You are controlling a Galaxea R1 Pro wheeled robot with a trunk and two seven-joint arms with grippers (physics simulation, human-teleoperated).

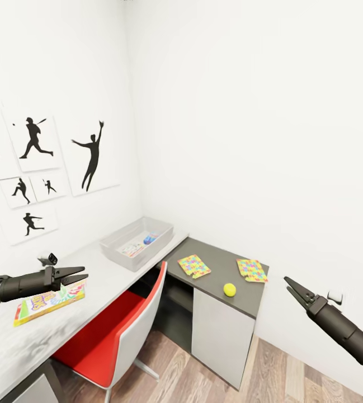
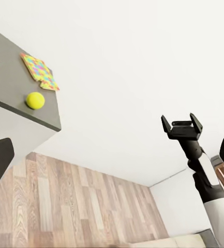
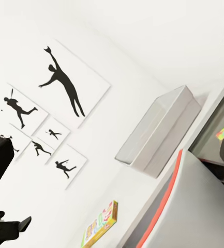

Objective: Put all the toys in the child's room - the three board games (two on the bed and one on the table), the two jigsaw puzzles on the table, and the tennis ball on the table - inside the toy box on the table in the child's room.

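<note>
Ahead, the pale grey table [image 1: 92, 280] runs along the wall with the black silhouette pictures [image 1: 92, 154] and meets a lower dark grey cabinet [image 1: 226, 268] in the corner. My left pincer [image 1: 79, 275] hangs in open air short of the yellow-green board game [image 1: 47, 302], which lies flat near the table's front edge; its fingers stand wide open and hold nothing. My right pincer [image 1: 289, 282] hangs out in open air past the cabinet's right end, above the wood plank floor [image 1: 282, 375]; its fingers form a narrow V in the head view, and the left wrist view shows the right pincer's two tips [image 2: 180, 125] standing apart, so it is open.

The toy box [image 1: 137, 242] sits at the far end of the table, close to the wall, with a small blue board game [image 1: 151, 238] and a flat pale board game [image 1: 131, 249] inside it. Two jigsaw puzzles [image 1: 194, 266] lie on the cabinet top well apart from each other, the second [image 1: 252, 270] near the right edge. The tennis ball [image 1: 229, 289] rests just inside the cabinet's front edge (nothing stands between it and the drop). A red chair [image 1: 122, 330] is tucked under the table, filling the gap below my left arm.
</note>
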